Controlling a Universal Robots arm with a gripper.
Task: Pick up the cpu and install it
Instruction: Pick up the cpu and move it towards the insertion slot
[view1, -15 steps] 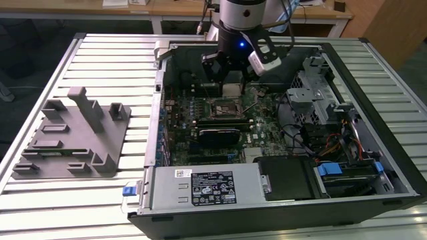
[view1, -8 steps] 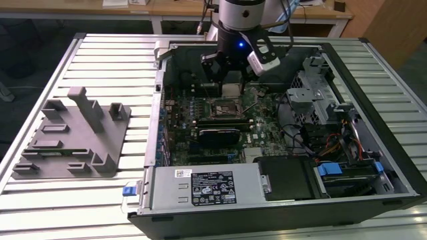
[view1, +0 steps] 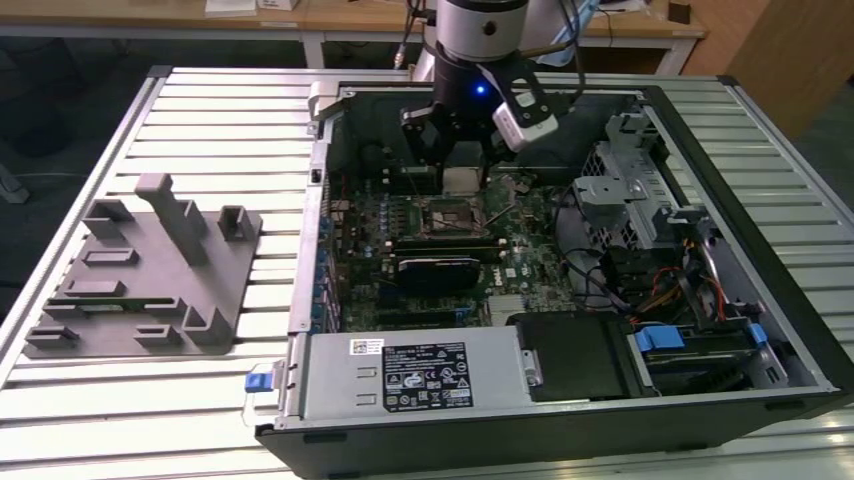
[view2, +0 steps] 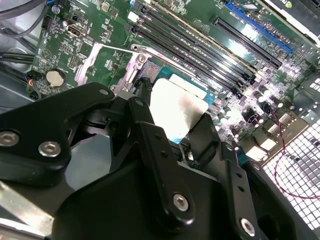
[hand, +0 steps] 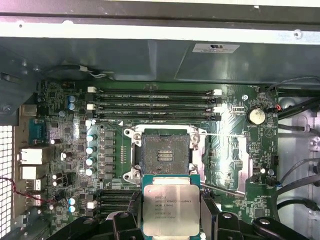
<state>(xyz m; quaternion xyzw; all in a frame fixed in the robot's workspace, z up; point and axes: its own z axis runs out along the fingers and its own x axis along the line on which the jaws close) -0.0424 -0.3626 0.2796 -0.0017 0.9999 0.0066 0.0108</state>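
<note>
Black two-finger gripper (hand: 171, 220): clamped on flat silvery square cpu (hand: 171, 209), held level. Silvery-framed motherboard socket (hand: 162, 154): unoccupied, just beside cpu, slightly nearer in the exterior view.

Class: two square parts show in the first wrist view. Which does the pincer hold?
The silvery-topped cpu, held in the pincer; the dark socket sits empty.

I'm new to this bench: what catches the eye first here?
The gripper holds the cpu by its edges over the motherboard inside the open computer case. In the first wrist view the empty socket lies just beyond it. A grey fixture sits at the exterior view's left.
</note>
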